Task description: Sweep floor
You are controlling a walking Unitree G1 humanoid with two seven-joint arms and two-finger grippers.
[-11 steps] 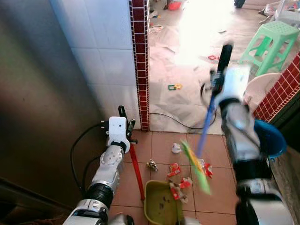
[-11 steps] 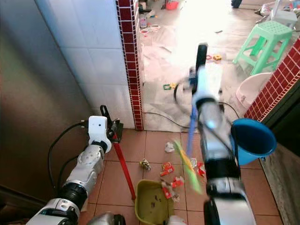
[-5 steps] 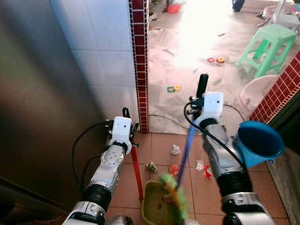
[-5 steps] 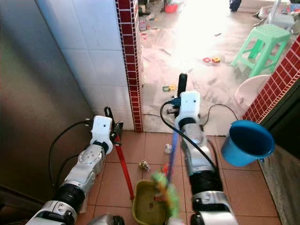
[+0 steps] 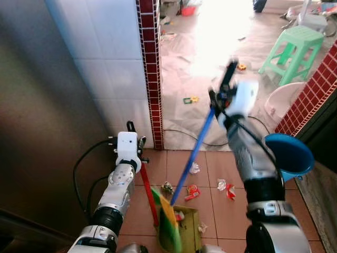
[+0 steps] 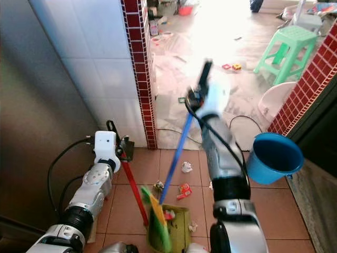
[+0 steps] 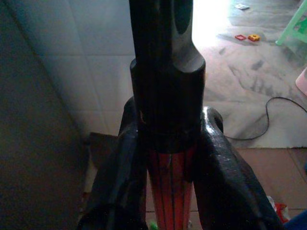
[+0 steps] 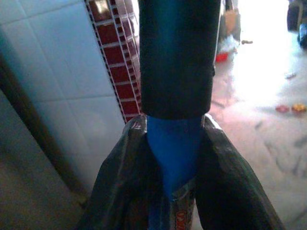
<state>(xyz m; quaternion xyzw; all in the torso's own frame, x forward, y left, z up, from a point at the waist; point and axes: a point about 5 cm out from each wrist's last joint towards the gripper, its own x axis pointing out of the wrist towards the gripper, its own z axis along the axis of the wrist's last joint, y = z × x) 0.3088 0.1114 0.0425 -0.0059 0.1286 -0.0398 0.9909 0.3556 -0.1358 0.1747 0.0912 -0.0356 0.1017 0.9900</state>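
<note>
Here the left gripper (image 5: 131, 138) has its fingers clamped round the top of the red dustpan handle (image 5: 149, 190), steadying the olive dustpan (image 5: 185, 232) on the tiled floor (image 5: 221, 205). Further right, the right gripper (image 5: 224, 89) grips the broom's blue stick (image 5: 192, 155) high up, green bristles (image 5: 167, 224) at the pan's mouth. Both poles look light, stiff and smooth, so a high hold probably gives reach but little leverage. Wrappers (image 5: 227, 188) lie scattered just beside

Doorway glare, dim shaded wall, motion-blurred arm.
</note>
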